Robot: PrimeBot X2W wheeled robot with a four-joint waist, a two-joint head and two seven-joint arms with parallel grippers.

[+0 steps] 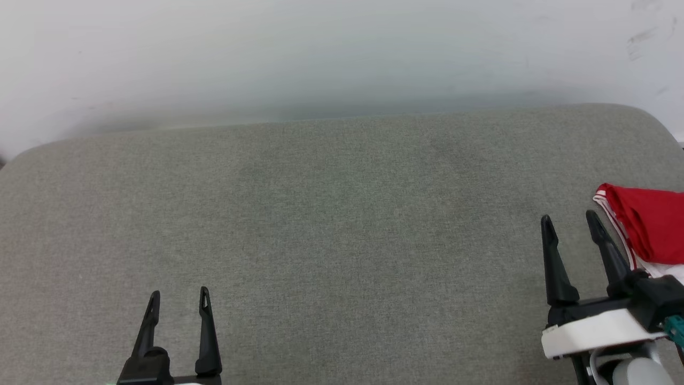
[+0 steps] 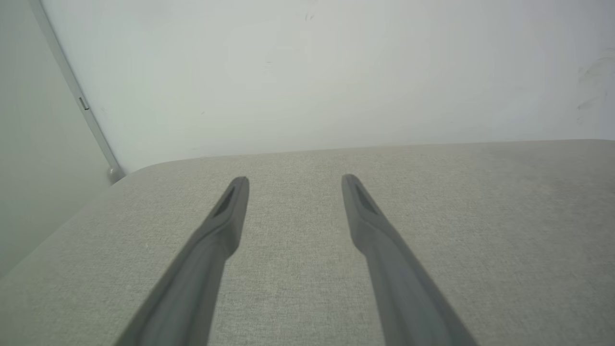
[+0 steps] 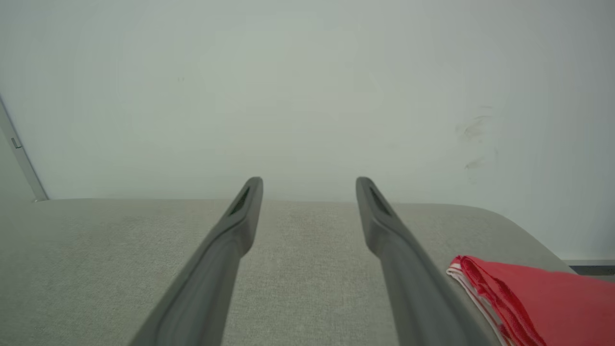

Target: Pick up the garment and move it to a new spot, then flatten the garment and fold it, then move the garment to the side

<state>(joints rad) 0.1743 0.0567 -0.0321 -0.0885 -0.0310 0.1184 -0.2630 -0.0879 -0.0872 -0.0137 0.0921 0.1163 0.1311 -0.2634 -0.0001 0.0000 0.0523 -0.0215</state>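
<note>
The garment point(image 1: 649, 224) is a folded red shirt with white striped trim, lying at the right edge of the grey cushioned surface point(image 1: 331, 224). The right wrist view has the garment point(image 3: 538, 302) at its lower right. My right gripper point(image 1: 570, 218) stands open just left of the garment, apart from it, with nothing between its fingers; in the right wrist view the right gripper point(image 3: 309, 181) is spread over bare fabric. My left gripper point(image 1: 178, 293) is open at the lower left, far from the garment, and the left gripper point(image 2: 295, 179) holds nothing.
A pale wall point(image 1: 342, 53) rises right behind the grey surface. The surface has rounded back corners, and its left edge point(image 2: 62, 226) drops off beside a metal rail point(image 2: 91, 125). Bare fabric stretches between the two grippers.
</note>
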